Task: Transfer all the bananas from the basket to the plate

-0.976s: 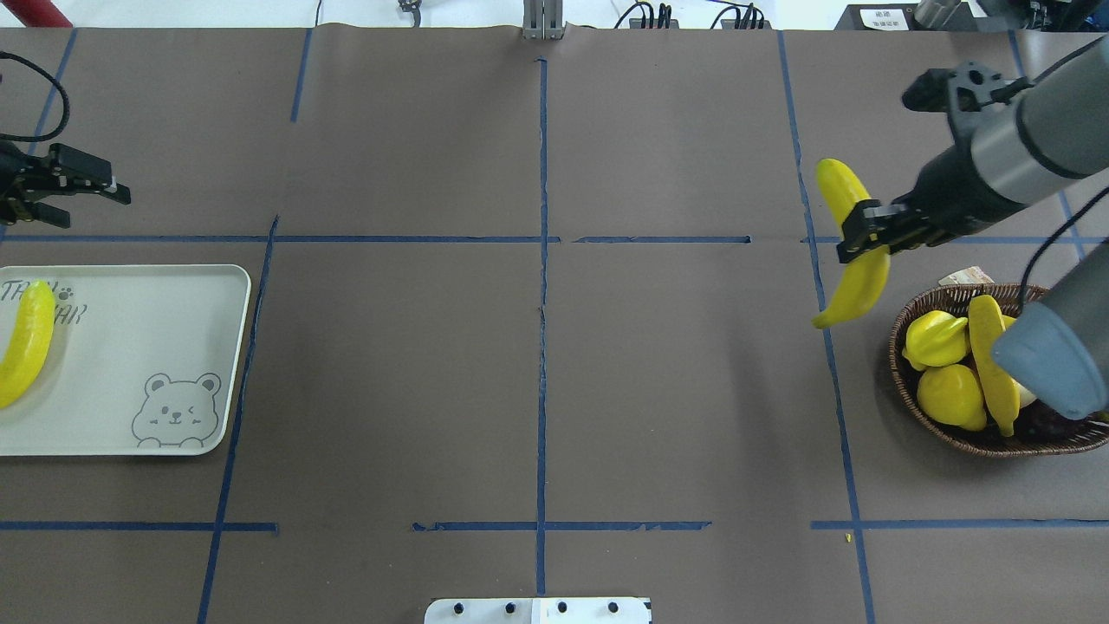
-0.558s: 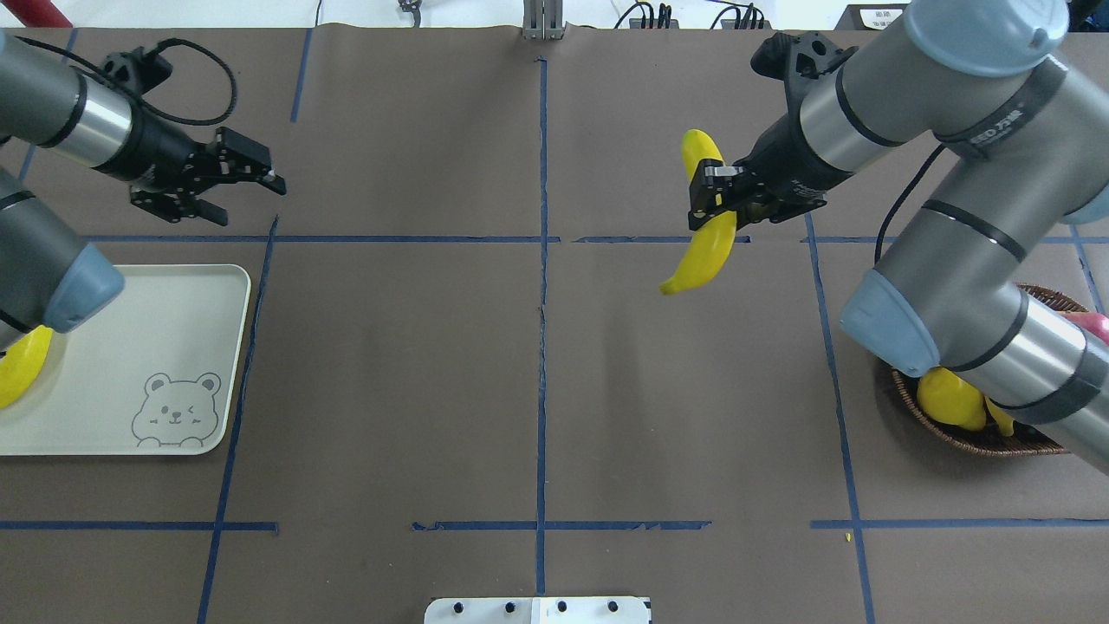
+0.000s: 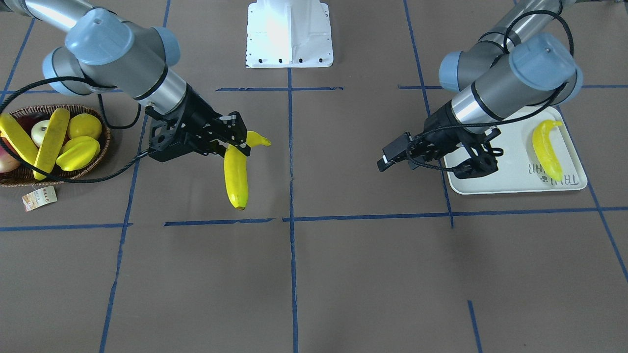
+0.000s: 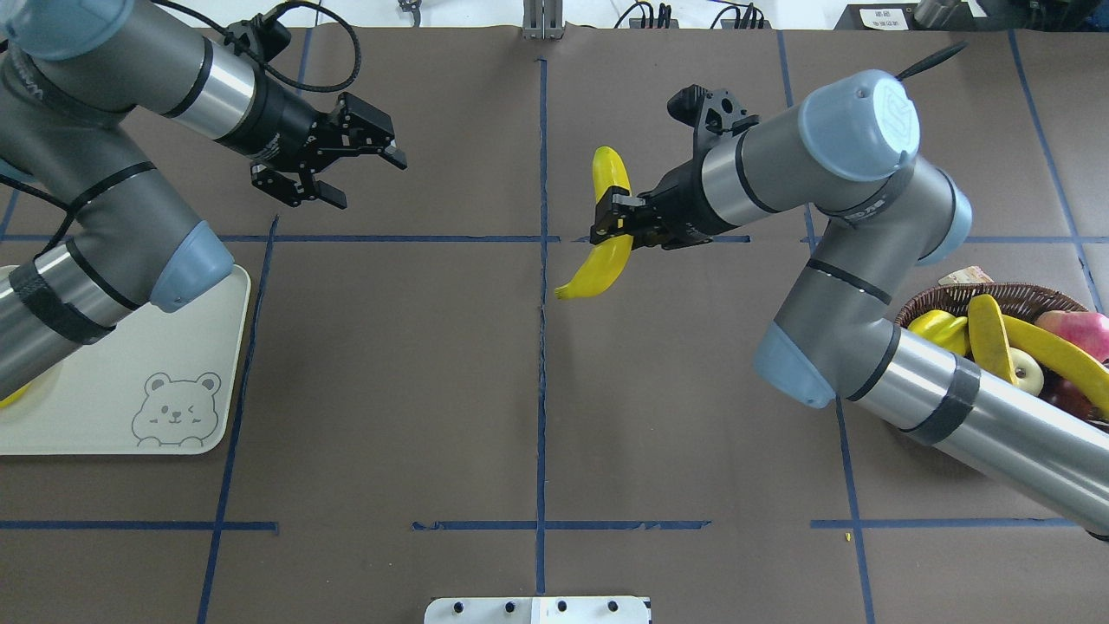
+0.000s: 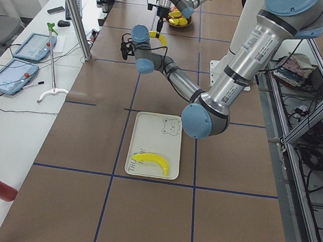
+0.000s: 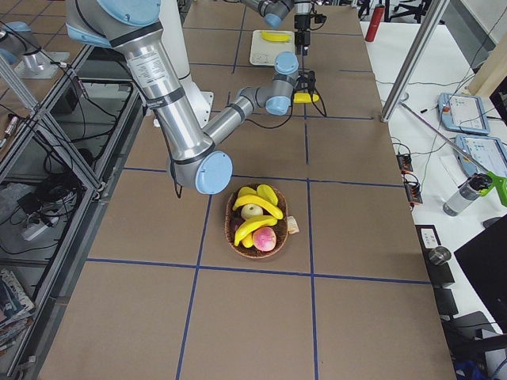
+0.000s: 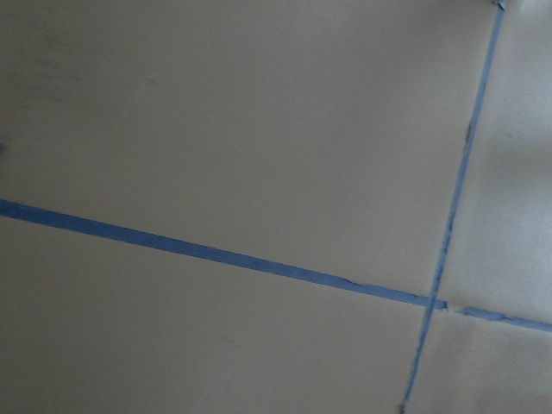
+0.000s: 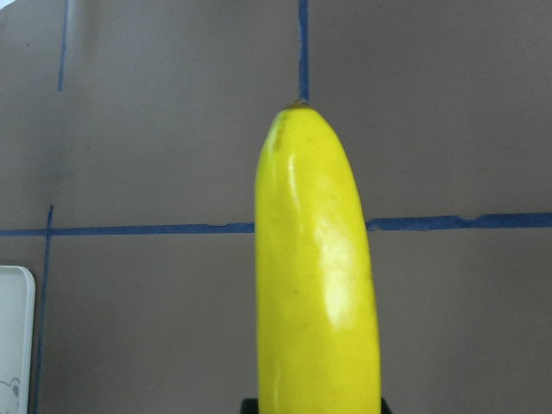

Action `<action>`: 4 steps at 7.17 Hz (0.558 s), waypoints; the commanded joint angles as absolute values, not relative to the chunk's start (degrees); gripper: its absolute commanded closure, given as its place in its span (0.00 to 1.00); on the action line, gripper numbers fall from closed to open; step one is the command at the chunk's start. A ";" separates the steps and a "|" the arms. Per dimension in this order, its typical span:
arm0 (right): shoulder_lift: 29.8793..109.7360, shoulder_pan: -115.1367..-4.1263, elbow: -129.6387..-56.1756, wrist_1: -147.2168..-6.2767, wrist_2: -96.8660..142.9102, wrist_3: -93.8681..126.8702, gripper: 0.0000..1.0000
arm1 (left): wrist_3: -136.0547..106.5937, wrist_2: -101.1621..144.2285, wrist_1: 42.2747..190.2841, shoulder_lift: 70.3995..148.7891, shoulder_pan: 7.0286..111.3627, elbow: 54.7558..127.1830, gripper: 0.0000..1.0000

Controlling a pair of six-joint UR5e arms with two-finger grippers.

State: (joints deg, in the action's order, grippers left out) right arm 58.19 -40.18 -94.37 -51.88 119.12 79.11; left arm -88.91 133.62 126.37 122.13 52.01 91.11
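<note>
My right gripper (image 4: 612,227) is shut on a yellow banana (image 4: 608,178) and holds it above the table's middle, just right of the centre tape line. The right wrist view shows that banana (image 8: 319,285) close up. My left gripper (image 4: 371,182) hangs open and holds nothing, over the far left part of the table, a good gap away from the held banana. One banana (image 3: 547,147) lies on the off-white plate (image 4: 130,347). Two more bananas (image 4: 989,340) (image 4: 1053,351) rest in the wicker basket (image 4: 944,299) at the right.
The basket also holds a yellow starfruit (image 4: 940,328), a lemon (image 3: 84,126), a red apple and a pale apple; its paper tag (image 3: 39,197) lies beside it. My left arm's elbow hangs over part of the plate. Blue tape lines cross the brown table.
My right gripper has carried the banana left, from beside the basket to the table's middle. My left arm has swung right, from the table's left edge toward the centre, still open.
</note>
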 commanded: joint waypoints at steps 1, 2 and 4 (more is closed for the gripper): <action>54.16 -34.74 -92.12 -50.10 111.92 82.17 0.95 | -92.97 127.66 126.21 125.85 48.28 90.70 0.00; 53.53 -33.32 -92.02 -50.10 111.28 82.18 0.95 | -96.12 126.05 126.21 127.08 46.77 90.62 0.00; 52.39 -30.95 -92.02 -50.10 108.65 82.18 0.94 | -98.26 120.18 126.21 128.67 42.56 90.53 0.00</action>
State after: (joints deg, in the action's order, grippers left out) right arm 53.23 -32.47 -92.07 -50.08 110.41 82.13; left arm -97.19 123.95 126.21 127.80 45.20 90.58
